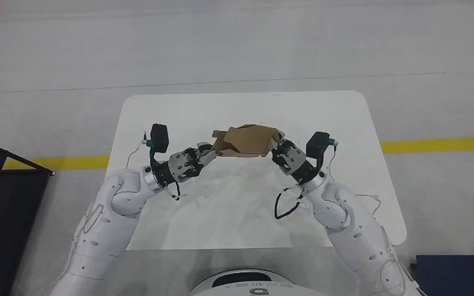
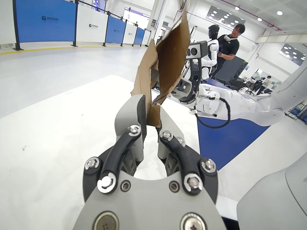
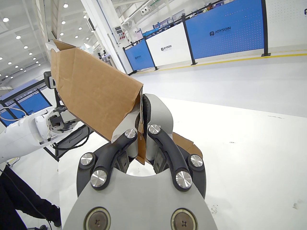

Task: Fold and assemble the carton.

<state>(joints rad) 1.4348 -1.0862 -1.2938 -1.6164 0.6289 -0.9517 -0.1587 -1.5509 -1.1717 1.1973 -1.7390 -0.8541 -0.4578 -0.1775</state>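
A brown cardboard carton (image 1: 247,140), partly folded, hangs above the middle of the white table (image 1: 185,118), between both arms. My left gripper (image 1: 209,153) is closing on a flap at the carton's left end; in the left wrist view the carton (image 2: 168,58) rises from between the left gripper (image 2: 151,118) and its pads. My right gripper (image 1: 277,152) is shut on the carton's right edge. In the right wrist view the carton (image 3: 96,94) spreads out from my right gripper (image 3: 142,113), with a thin cardboard edge pinched between the fingers (image 3: 158,116).
The white table's far edge (image 1: 244,95) lies beyond the carton. A yellow floor line (image 1: 429,145) runs past the table on both sides. A dark object (image 1: 18,200) stands on the floor at the left. Blue and white barriers (image 2: 45,22) ring the area.
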